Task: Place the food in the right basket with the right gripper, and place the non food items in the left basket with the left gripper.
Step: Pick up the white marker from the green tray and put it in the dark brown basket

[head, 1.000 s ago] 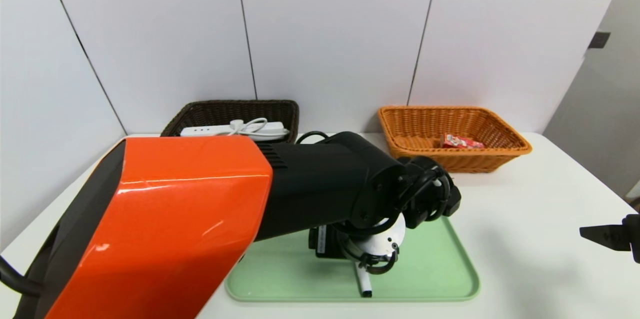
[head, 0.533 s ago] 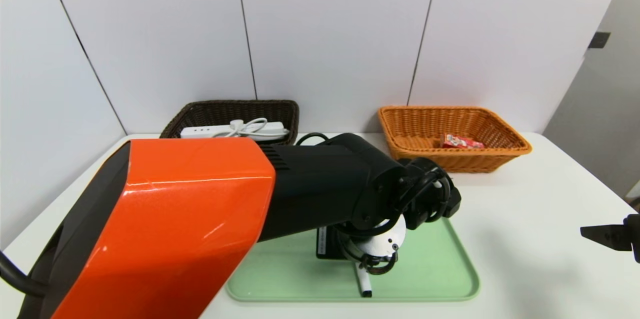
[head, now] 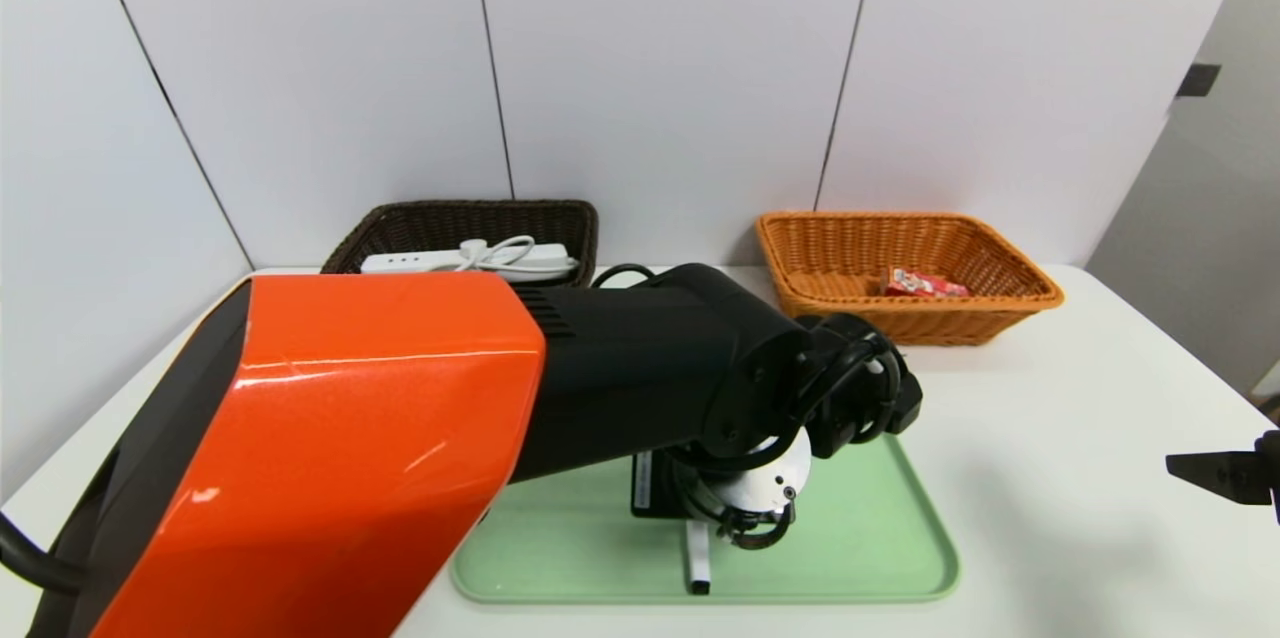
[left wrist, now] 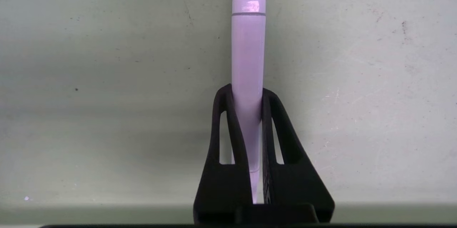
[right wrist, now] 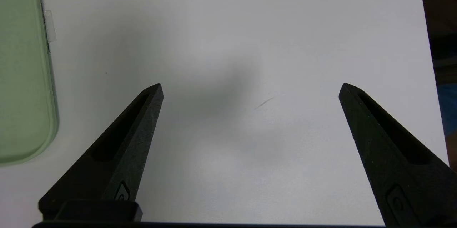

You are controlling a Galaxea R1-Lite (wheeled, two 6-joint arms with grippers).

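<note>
My left arm (head: 620, 378) wears a glossy bright-orange shell over matte black, with slatted vents, looping black cables and a white disc (head: 770, 478) dotted with small dark screws. My left gripper (left wrist: 247, 88) has black, tapering fingers with long cut-outs; my right gripper (right wrist: 251, 87) is black, pointed and grooved.

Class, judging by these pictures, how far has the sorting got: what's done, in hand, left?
Done: the red snack pouch lies in the orange-tan basket, the power strip in the dark one. In hand: the left gripper's jaws grip the marker at the tray. Left: basketing it.
</note>
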